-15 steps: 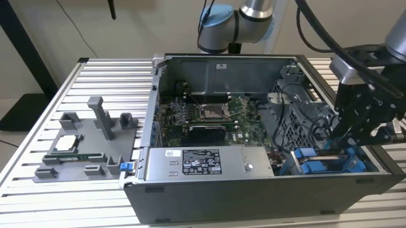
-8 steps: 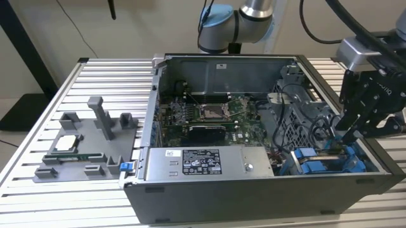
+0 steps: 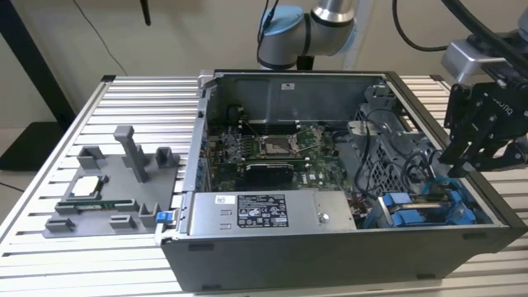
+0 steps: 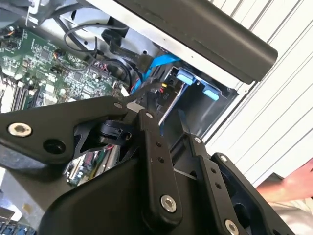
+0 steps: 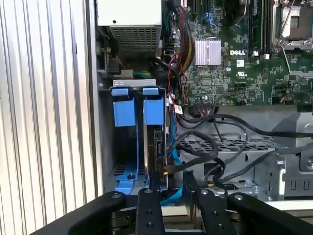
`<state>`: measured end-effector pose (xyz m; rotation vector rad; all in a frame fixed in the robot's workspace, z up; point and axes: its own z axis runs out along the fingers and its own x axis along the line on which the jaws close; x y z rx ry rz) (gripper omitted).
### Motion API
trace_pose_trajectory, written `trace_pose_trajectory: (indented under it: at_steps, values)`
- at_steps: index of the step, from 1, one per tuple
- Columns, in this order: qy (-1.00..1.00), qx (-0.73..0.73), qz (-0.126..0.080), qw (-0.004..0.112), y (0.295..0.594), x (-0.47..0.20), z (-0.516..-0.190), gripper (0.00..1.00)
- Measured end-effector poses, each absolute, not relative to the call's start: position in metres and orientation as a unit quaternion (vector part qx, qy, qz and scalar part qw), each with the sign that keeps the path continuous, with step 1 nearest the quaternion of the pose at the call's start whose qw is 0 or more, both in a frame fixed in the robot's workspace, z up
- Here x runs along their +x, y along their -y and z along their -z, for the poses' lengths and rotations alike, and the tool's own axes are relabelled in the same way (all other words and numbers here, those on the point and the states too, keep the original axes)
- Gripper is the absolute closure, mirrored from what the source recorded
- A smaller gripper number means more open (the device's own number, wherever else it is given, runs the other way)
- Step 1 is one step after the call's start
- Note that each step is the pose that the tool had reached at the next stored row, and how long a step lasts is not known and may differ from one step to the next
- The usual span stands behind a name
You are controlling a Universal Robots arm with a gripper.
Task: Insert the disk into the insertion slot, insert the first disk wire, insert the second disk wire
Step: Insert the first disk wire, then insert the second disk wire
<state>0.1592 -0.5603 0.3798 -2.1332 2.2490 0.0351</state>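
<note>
Align the tool (image 3: 460, 166), open and empty, squarely over the disk (image 5: 159, 147) in the insertion slot (image 5: 122, 147), avoiding the cables (image 5: 244, 126).

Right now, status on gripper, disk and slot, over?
Gripper hovering above the drive-bay end of the case. Disk on edge inside the insertion slot. Black cables crowd right beside it.

A plain cream wall (image 3: 190, 37) stands behind the bench (image 3: 115, 102), whose top is made of ribbed pale-metal slats under soft, even light. At the exterior view's left a black post (image 3: 39, 74) slants down to a dark flat base (image 3: 33, 145) on the pale floor (image 3: 8, 179).
</note>
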Motion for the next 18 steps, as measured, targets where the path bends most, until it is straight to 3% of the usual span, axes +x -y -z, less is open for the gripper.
trace_pose_trajectory:
  at_steps: [18]
  values:
    - [-0.725,-0.688,-0.013,0.019,0.538,0.185,-0.380,0.00]
